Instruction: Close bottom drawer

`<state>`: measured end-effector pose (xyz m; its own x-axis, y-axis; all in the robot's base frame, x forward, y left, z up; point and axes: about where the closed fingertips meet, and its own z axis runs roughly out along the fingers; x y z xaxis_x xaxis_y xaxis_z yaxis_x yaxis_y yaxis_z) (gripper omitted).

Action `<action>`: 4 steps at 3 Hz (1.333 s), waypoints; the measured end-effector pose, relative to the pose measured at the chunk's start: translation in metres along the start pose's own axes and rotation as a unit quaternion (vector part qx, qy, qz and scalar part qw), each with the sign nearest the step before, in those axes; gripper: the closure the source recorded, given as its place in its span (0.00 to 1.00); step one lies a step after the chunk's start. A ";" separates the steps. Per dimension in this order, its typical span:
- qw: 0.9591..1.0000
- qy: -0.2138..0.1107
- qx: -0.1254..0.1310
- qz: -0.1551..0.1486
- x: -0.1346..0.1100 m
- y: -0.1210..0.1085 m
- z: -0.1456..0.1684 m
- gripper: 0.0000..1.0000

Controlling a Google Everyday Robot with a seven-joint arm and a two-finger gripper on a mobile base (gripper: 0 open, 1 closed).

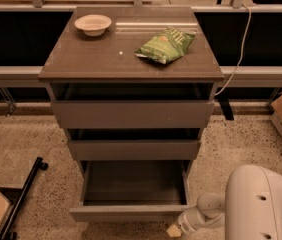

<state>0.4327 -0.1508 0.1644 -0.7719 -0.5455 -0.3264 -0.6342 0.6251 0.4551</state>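
Bottom drawer (126,213) pulled out at 6 o'clock, lowest in the grey-brown bench (96,59).
Its flat front has no handle; inside is a shallow grey box. The white arm (261,204) sits at 5 o'clock. The green bag (166,45) on top has unreadable lettering; a bowl (93,24) sits at 11 o'clock. The gripper (175,230) is just beside the drawer front's right corner; open or closed, I cannot tell.

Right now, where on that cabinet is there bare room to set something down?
On the cabinet top, the front strip below the bowl and green chip bag is bare but for a white speck; so is the gap between them. The open bottom drawer is empty inside. Tightest spot: its front right corner, where the hand sits.
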 end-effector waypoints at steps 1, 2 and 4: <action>0.998 -0.001 0.041 -0.046 -0.042 -0.031 -0.002 1.00; 0.998 -0.001 0.041 -0.046 -0.042 -0.031 -0.002 1.00; 0.991 -0.052 0.082 -0.094 -0.088 -0.076 0.003 1.00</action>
<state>0.5483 -0.1488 0.1562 -0.6348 -0.6053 -0.4802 -0.7589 0.6053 0.2402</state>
